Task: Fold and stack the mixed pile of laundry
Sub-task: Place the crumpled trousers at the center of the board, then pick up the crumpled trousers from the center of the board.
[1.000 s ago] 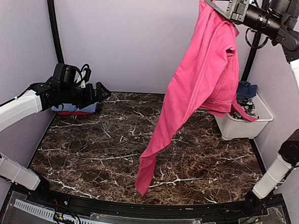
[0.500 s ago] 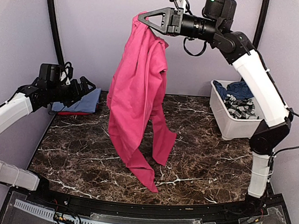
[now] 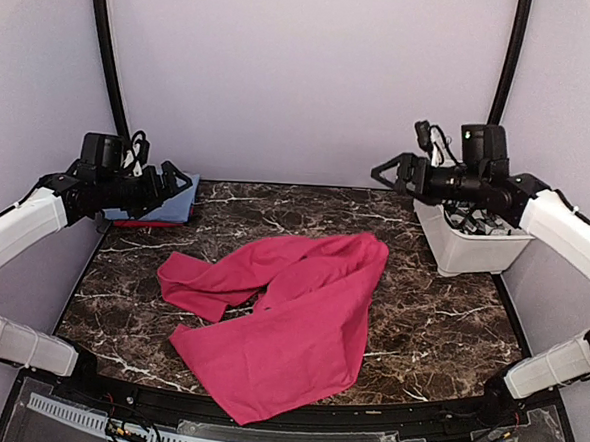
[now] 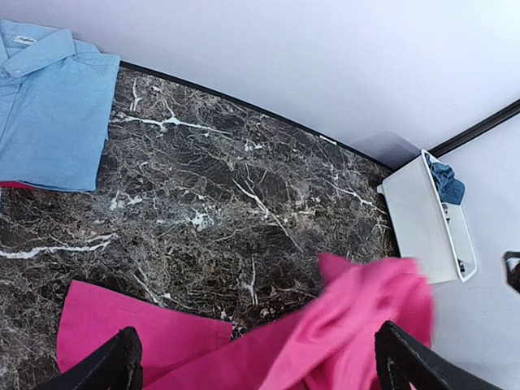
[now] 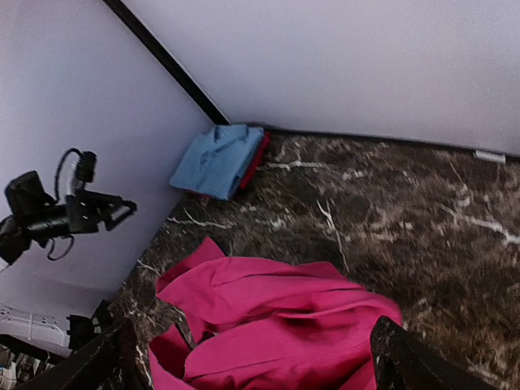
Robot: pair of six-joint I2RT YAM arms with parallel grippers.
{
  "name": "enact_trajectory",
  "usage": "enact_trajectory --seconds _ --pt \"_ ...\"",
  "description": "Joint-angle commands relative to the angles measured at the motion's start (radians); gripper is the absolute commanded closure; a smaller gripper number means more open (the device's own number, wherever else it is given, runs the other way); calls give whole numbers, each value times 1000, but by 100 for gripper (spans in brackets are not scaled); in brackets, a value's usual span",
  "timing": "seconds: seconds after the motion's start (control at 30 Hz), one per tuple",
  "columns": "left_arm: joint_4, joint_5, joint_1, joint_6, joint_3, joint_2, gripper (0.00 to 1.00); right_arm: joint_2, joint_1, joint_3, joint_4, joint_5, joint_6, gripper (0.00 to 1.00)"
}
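Observation:
The magenta-pink garment (image 3: 289, 316) lies crumpled and loosely spread on the marble table (image 3: 429, 319), held by neither gripper. My right gripper (image 3: 384, 173) hangs open and empty above the table's back right, beside the tub; in its wrist view the pink garment (image 5: 276, 321) lies below its spread fingers (image 5: 402, 361). At the back left my left gripper (image 3: 187, 183) is open and empty in the air, and the pink garment (image 4: 341, 325) shows under it. A folded light blue shirt (image 3: 166, 205) rests at the back left corner. A dark blue cloth (image 4: 447, 180) sits in the tub.
The white plastic tub (image 3: 469, 250) stands at the back right edge, partly behind my right arm. Something red (image 3: 135, 222) lies under the folded light blue shirt (image 4: 49, 114). Purple walls close the back and sides.
My right gripper swung the hanging pink garment from over the tub leftward, opened and released it. The garment now lies on the table; the right arm has dropped back beside the tub.

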Motion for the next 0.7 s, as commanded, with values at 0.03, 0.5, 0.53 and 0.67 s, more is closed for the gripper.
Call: enact_trajectory --seconds 0.03,0.5,0.53,0.67 --pt "-2 82 2 60 -31 17 1 -68 18 -246 -49 117 -14 2" --pt "-140 31 -196 118 -118 127 9 316 408 -34 -189 142 -254 9" --pt "-144 19 -202 108 -125 137 7 351 437 -13 -203 160 -267 8" --pt "-200 -92 -256 126 -101 201 1 451 536 32 -256 178 -300 9"
